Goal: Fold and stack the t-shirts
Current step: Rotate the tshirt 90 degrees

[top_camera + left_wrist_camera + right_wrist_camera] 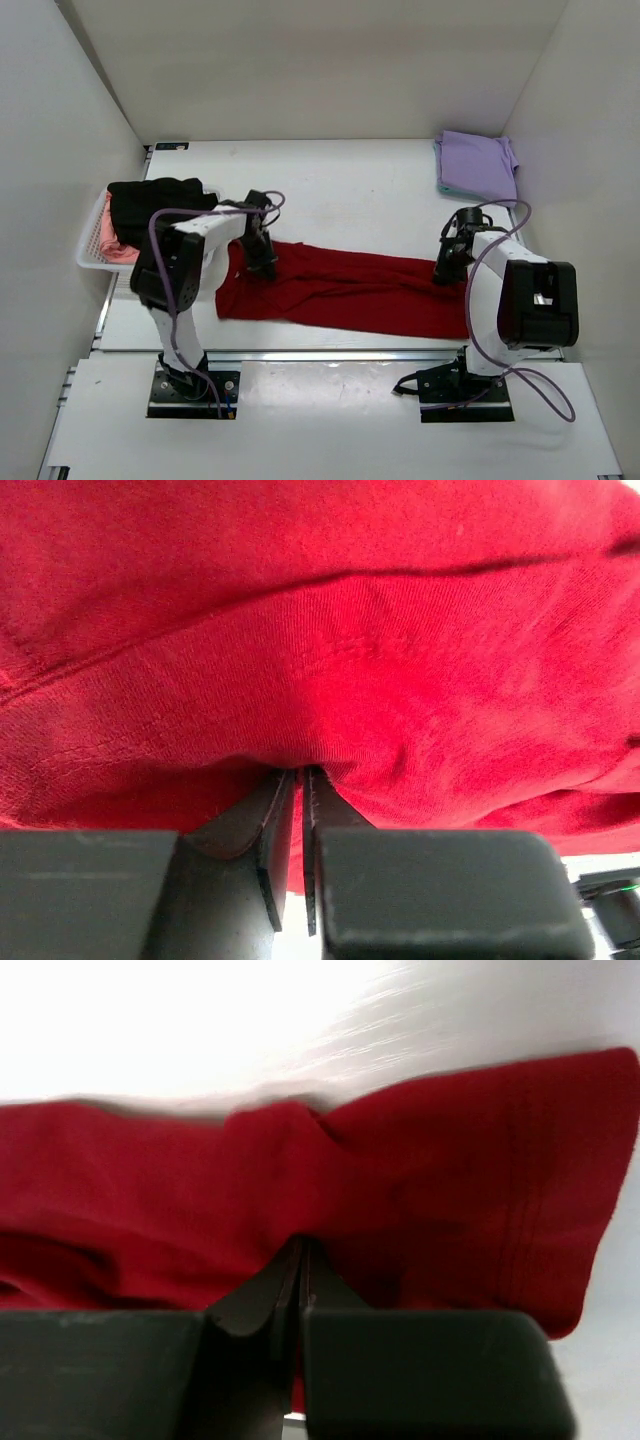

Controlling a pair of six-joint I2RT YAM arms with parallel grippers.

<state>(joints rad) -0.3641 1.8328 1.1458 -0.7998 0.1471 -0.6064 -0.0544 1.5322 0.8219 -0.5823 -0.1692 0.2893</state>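
A deep red t-shirt [340, 292] lies stretched in a long band across the near half of the table. My left gripper [262, 262] presses down on its left end. In the left wrist view the left gripper [302, 770] has its jaws pinched together on a fold of the red t-shirt [330, 650], with cloth showing in the thin gap. My right gripper [447, 270] sits at the shirt's right end. Seen from the right wrist, the right gripper [302, 1241] is shut on a bunched ridge of the red t-shirt [450, 1170]. A folded lavender t-shirt [478, 165] rests at the back right corner.
A white lattice basket [92, 250] hangs over the table's left edge, holding a black t-shirt [150, 205] and a pink t-shirt [118, 252]. White walls close in on both sides. Bare white table [330, 190] lies behind the red shirt.
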